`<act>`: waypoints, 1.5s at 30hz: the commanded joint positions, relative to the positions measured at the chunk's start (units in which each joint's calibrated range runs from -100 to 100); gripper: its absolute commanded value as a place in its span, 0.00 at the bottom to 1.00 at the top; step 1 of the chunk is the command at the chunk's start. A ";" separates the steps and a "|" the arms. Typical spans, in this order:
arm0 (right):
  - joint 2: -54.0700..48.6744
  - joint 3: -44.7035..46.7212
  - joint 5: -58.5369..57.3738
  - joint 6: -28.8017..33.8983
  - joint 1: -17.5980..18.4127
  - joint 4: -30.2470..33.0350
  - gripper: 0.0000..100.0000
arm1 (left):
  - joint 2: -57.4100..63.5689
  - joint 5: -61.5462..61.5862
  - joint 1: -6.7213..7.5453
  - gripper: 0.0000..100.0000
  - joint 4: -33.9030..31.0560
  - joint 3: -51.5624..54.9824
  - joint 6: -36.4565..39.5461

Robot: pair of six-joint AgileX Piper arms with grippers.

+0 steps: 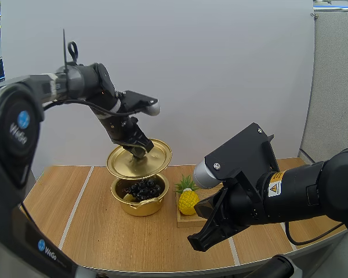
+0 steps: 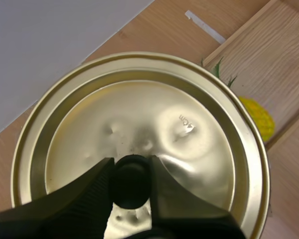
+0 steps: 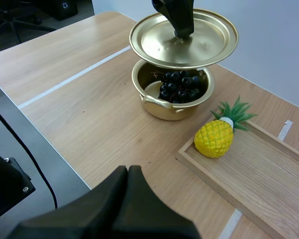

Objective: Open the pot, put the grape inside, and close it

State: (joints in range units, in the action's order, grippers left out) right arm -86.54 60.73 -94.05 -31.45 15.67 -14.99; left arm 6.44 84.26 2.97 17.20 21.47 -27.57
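As lid [image 1: 155,155] hangs above pot [image 1: 140,207], arm [image 1: 13,134] reads "WeGo".

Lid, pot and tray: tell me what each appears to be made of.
Lid: thin gold-coloured metal, polished; it mirrors light and shows small dents. Pot: apparently the same brassy metal, with a glossy wall. Tray: pale wood, matte, with visible grain; solid or veneer cannot be told.

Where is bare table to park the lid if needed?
Bare table left of the pot, across the white tape line, and in front of it. The wooden tray is bare past the pineapple. Crowded between pot and pineapple.
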 commanded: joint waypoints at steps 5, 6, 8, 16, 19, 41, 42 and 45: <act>-0.46 0.06 0.30 -0.09 -0.15 0.33 0.00 | -6.10 -4.82 0.06 0.00 0.61 0.08 -0.88; -0.46 0.06 0.13 -0.09 -0.15 0.33 0.00 | -6.90 -5.00 0.06 0.00 0.61 0.08 -0.88; -0.46 0.06 -0.25 -0.09 -0.15 0.33 0.00 | -7.96 -5.42 0.06 0.00 0.47 0.08 -0.88; -0.46 0.06 -0.25 -0.09 -0.15 0.63 0.00 | -10.60 -6.79 0.06 0.00 0.08 0.60 -0.88; -0.46 0.06 -0.25 -0.09 -0.15 0.76 0.00 | -10.77 -6.79 0.06 0.00 0.08 0.60 -0.88; -0.46 0.06 -0.38 -0.09 -0.15 0.86 0.00 | -13.49 -10.37 0.06 0.00 -2.63 4.31 -1.07; -0.46 0.06 -0.38 -0.09 -0.15 0.86 0.00 | -13.62 -10.80 0.06 0.00 -3.21 4.86 -1.07; -0.46 0.06 -0.38 -0.09 -0.15 0.97 0.00 | -13.62 -10.49 0.06 0.00 -4.20 5.38 -1.07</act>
State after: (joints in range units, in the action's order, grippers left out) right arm -86.54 60.73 -94.22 -31.45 15.67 -14.32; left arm -6.11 74.74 2.97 15.87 25.22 -28.78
